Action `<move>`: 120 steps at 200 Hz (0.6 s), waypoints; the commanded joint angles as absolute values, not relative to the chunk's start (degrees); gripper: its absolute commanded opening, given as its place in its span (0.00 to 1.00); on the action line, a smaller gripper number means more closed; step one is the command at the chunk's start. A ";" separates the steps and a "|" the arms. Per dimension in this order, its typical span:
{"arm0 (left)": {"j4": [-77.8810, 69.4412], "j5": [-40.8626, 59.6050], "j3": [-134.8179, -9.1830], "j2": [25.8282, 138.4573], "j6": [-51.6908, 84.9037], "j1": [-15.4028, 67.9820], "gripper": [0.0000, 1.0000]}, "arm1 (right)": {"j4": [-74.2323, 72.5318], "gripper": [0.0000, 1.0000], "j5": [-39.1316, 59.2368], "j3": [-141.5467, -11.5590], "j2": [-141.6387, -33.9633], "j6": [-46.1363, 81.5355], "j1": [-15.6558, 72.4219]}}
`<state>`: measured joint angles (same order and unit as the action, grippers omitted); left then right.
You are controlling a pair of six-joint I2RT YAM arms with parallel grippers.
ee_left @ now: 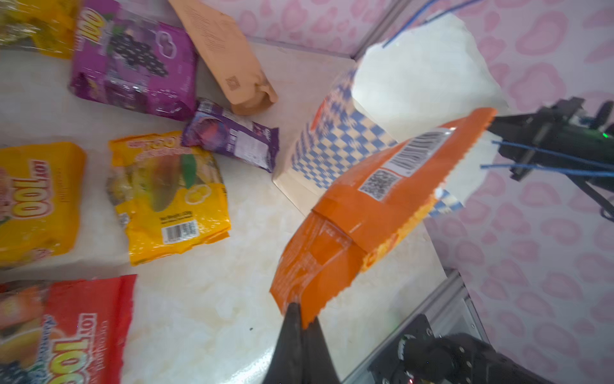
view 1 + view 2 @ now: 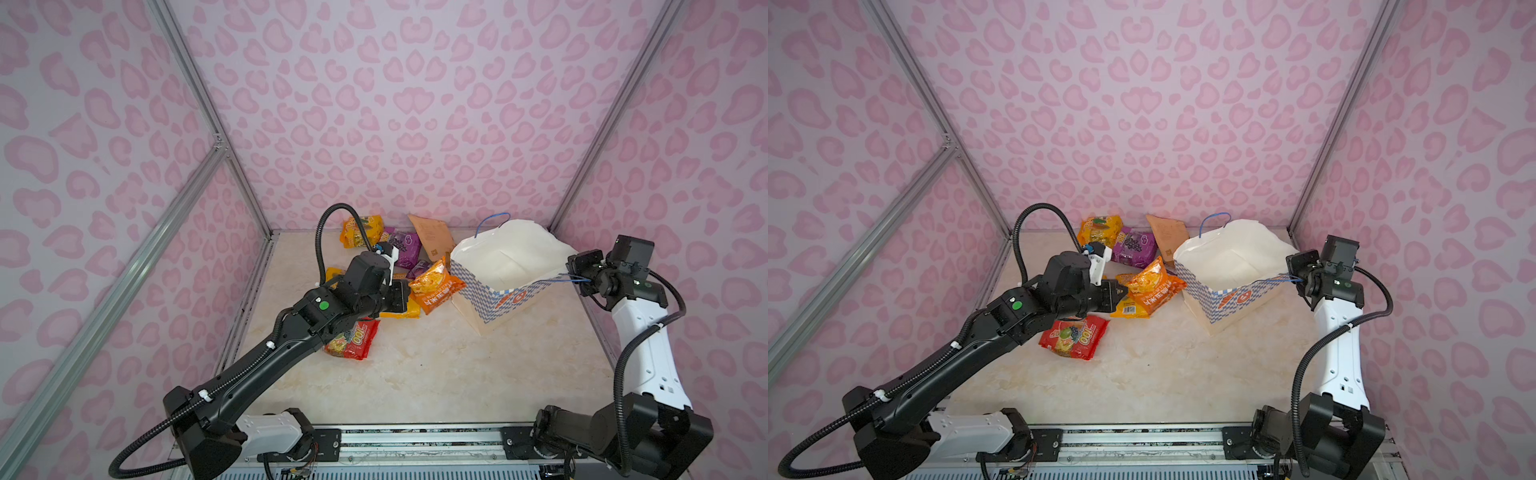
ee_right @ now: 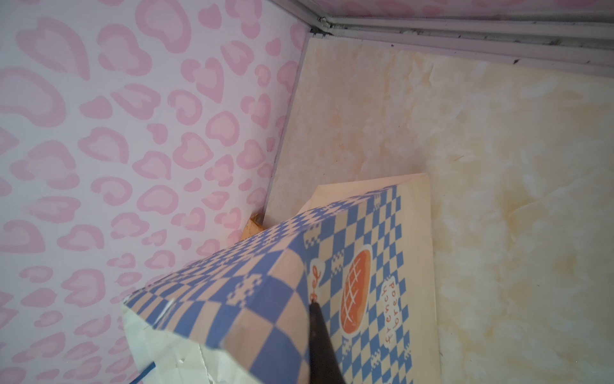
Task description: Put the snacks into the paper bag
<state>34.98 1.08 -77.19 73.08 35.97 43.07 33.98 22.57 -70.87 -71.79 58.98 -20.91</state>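
Clamped together on 1 crimped corner, my left claw (image 1: 300,319) is holding the orange packet (image 1: 375,212) just beside the paper bag (image 1: 332,149). It is hanging light, crinkly and slippery, so I am judging the sealed edge the safest hold. My right claw (image 2: 587,281) is pinching the bag's paper rim, propping its mouth open.

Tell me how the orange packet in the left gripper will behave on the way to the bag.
Probably floppy: the orange packet is pinched at one corner by the left gripper, its film creased. Likely light, since that pinch carries it. It may swing or twist, so clearing the paper bag rim could need margin.
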 commanded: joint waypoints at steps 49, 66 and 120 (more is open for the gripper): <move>34.73 1.37 -82.09 86.24 36.77 23.93 0.03 | 39.72 0.00 30.44 -71.51 -68.72 53.02 -14.90; 35.33 0.18 -84.15 91.39 36.56 21.12 0.03 | 40.43 0.00 33.29 -71.46 -69.87 51.21 -12.93; 33.70 4.75 -84.64 98.62 37.06 17.06 0.35 | 44.18 0.15 30.68 -75.30 -76.42 40.84 -10.55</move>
<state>35.14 1.54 -83.90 97.91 36.99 17.17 42.74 32.38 -73.67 -74.43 47.20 -10.74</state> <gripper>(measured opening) 0.162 0.057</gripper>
